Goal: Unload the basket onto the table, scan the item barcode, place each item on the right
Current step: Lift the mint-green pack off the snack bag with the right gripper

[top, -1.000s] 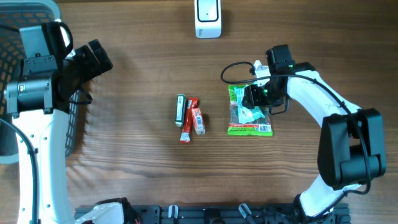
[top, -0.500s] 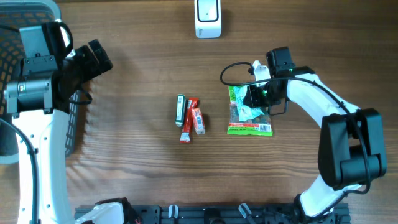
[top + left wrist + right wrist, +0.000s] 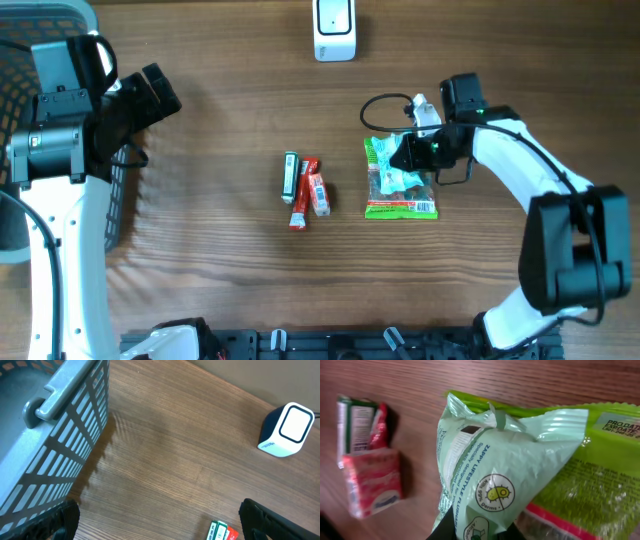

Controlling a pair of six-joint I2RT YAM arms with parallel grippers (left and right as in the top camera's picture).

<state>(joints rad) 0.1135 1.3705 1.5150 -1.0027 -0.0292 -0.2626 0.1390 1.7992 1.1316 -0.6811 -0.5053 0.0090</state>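
Closest in, the right jaws were clamped on the body of the pale green pouch [image 3: 495,470], holding a thick, bunched part of it. That was the main worry: with so little caught, the pouch could slip out on the lift, or swing and twist so that its code faced away from the reader. It lay on top of the bright green packet [image 3: 600,475], touching it, so a drag rather than a clean lift could pull that packet across the table [image 3: 200,280]. No barcode showed on the pouch's upper face. A dark patch near its top seam was possibly a label panel, too blurred to tell, so the code might sit underneath and need a turn.

The pouch read "ZAPPY LIFESTYLE", with "Specially designed" beside it and a round badge marked "germs". The packet beneath carried "PROD.DATE" and "EXP.DATE".

Just to the left lay the red sachets [image 3: 314,190] and a green-and-white stick [image 3: 290,176], near enough for a low sweep to knock. Farther off stood the white scanner [image 3: 334,28], well apart from the pouch. Farthest, the left jaws hung wide apart beside the basket [image 3: 65,445], holding nothing.
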